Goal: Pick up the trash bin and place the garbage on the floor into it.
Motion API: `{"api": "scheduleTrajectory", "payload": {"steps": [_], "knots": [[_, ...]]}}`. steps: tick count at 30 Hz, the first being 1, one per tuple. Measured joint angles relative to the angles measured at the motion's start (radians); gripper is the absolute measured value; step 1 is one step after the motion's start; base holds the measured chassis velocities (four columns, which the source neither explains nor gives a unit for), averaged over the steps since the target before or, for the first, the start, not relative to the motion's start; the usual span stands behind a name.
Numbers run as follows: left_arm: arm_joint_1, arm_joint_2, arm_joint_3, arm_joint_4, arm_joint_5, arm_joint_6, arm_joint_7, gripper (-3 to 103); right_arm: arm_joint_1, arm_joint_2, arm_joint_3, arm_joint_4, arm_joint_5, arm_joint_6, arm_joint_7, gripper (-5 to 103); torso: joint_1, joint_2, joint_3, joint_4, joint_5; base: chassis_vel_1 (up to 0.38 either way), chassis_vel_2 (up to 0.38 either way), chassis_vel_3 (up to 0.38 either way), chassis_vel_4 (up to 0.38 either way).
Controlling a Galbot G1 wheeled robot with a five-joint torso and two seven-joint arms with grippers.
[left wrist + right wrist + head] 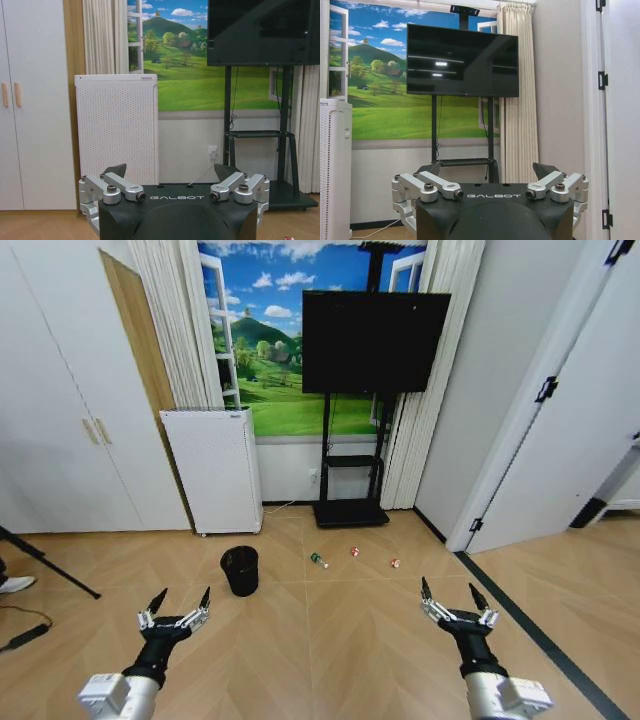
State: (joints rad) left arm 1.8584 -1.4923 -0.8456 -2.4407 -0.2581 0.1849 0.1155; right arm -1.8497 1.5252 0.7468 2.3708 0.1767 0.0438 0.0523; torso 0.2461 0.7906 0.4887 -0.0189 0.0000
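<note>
We hold our left gripper [180, 605] well above the floor [330, 640] on our left, jaws spread and empty. Ahead of it and slightly to its right stands the bin [240, 570], upright, mouth up, well apart from the jaws and in front of the white appliance [213, 470]. The left arm is plainly the nearer one to it, so we judge the bin falls to that side, reached by a forward move with a small shift rightward.

Right of the bin lies the garbage in a loose row: the bottle [319, 560], on its side with its long axis running diagonally, then a red can [354, 551], then another can [395, 563], each apart from the others, before the TV stand [350, 512].

Our right gripper [455, 605] hovers on the right, jaws also parted and empty; the second can lies ahead of it and a little to its left, well out of reach.
</note>
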Motion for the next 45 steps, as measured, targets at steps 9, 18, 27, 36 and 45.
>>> {"api": "scheduleTrajectory", "payload": {"steps": [9,18,27,36,45], "knots": [[0.003,-0.004,-0.001,0.0,0.003,-0.001,0.0,96,0.001,0.002,-0.007,-0.008,-0.005,0.001,0.0,100,0.0,0.0,0.0,0.0002,0.0006,-0.228,0.227,0.23,-0.228],[0.004,-0.005,-0.005,0.002,0.004,-0.001,0.0,96,0.006,0.0,-0.015,-0.021,-0.006,0.005,-0.002,100,0.0,0.0,0.0,0.0001,-0.0003,-0.323,0.313,0.324,-0.327],[0.005,-0.006,-0.009,0.006,0.004,-0.001,-0.001,96,0.013,-0.004,-0.023,-0.033,-0.006,0.005,-0.004,100,0.001,0.0,0.0,0.0002,0.0002,-0.364,0.366,0.361,-0.366],[0.008,-0.01,-0.01,0.006,0.009,-0.001,-0.003,96,0.014,-0.012,-0.027,-0.039,-0.006,0.008,-0.011,100,0.0,0.0,0.0,0.0,0.0002,-0.344,0.347,0.343,-0.361],[0.01,-0.01,-0.007,0.008,0.014,-0.003,-0.003,96,0.014,-0.022,-0.022,-0.047,0.01,0.059,-0.029,100,0.0,0.0,0.0,0.0,-0.0001,-0.35,0.344,0.358,-0.356]]}}
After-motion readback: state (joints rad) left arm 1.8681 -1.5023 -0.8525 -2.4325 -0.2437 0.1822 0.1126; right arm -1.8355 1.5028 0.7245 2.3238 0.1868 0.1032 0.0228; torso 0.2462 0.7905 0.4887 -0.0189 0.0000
